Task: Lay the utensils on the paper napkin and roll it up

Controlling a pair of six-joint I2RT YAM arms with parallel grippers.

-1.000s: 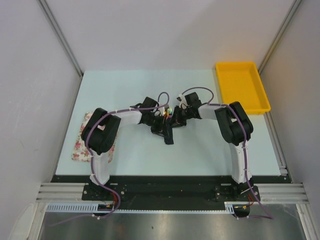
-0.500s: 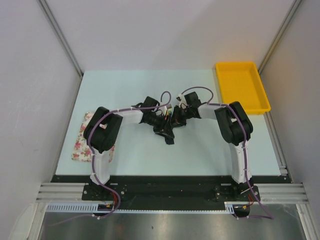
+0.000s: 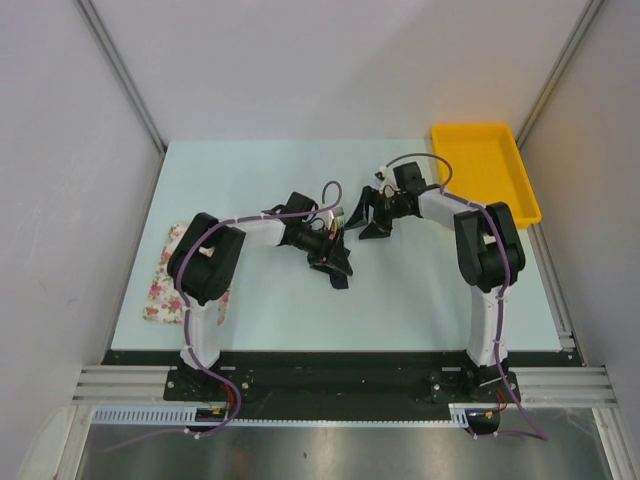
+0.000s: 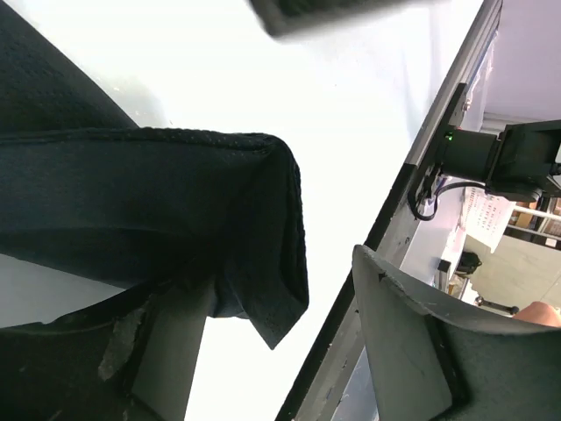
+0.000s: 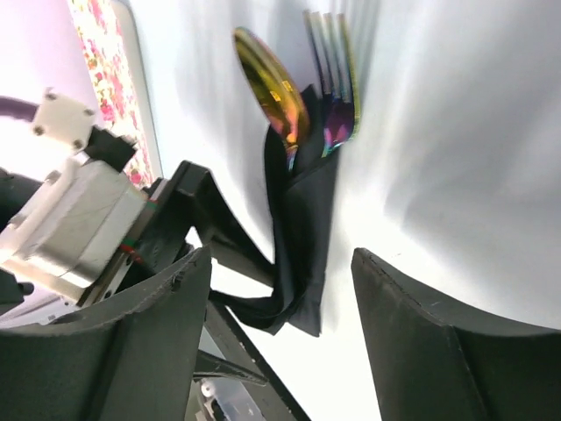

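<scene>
right arm swung back toward yellow tray (image 3: pixel 485 175); right claw (image 3: pixel 372 225) off bundle, fingers now apart, nothing between them. left claw (image 3: pixel 332 262) opened too: fingers apart, black napkin (image 5: pixel 302 228) draped against one finger, apparently not pinched. napkin wrapped around utensils (image 5: pixel 270 88), gold spoon and fork ends poking out, bundle lying on table (image 3: pixel 250 180) near centre. judgement: rolling looks done, release step in hand. next: left claw should back off cleanly, without snagging paper or unwinding roll.

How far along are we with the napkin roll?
Done: utensils sit inside the rolled paper napkin, gold ends poking out. In hand: nothing; left gripper is open around the roll, right gripper open and apart. Left: probably just backing off.
</scene>
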